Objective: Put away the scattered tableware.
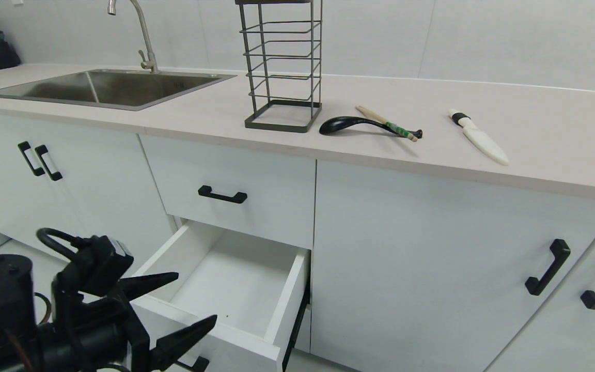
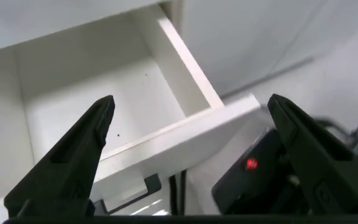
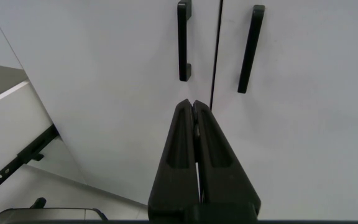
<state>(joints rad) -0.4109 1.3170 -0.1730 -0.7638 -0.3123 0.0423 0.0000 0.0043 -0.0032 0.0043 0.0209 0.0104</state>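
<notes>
Your left gripper [image 1: 196, 298] hangs with fingers spread beside the open drawer [image 1: 288, 294], your right gripper [image 3: 193, 109] has fingers pressed together facing cabinet doors [image 3: 123, 93], and spoon [image 1: 346, 124], chopsticks [image 1: 386, 124] and knife [image 1: 478, 137] lie on the table [image 1: 535, 129].

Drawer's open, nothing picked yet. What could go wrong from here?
1. The chopsticks lie across the black spoon handle; lifting either may drag or roll the other.
2. The white knife lies with its tip near the counter front edge; a nudge could tip it off.
3. The open left gripper sits close to the pulled-out drawer; swinging up might clip its front.
</notes>
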